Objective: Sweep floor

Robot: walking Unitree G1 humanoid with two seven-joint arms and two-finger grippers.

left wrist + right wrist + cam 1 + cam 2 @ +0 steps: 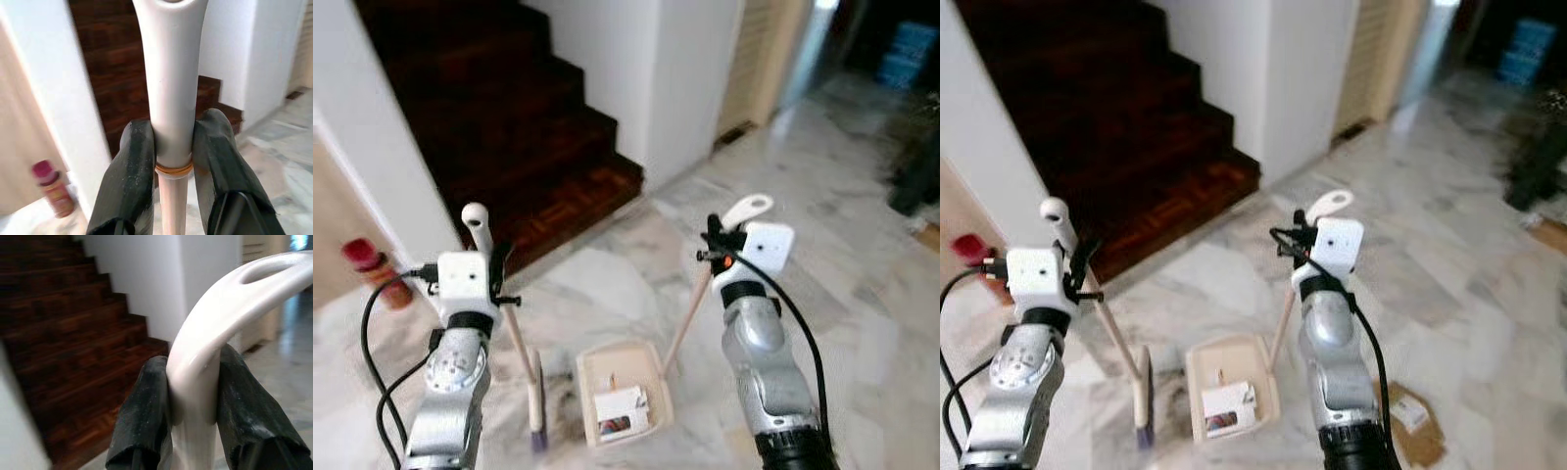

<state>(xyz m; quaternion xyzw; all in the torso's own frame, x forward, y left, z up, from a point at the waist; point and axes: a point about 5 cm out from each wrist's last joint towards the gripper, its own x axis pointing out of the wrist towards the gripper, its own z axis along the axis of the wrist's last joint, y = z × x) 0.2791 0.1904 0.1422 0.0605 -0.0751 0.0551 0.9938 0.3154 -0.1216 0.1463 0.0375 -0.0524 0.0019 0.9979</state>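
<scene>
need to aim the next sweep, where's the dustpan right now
The dustpan sits on the marble floor between the arms, paper scraps inside, beside the broom on the left; the right gripper holds its handle.

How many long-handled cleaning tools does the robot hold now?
2. The broom is in the left tool; the dustpan, standing on the floor, is held by its handle in the right tool.

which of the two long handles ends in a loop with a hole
The dustpan handle, held by the right tool. The broom handle in the left tool ends in a rounded knob with a hole in it.
</scene>
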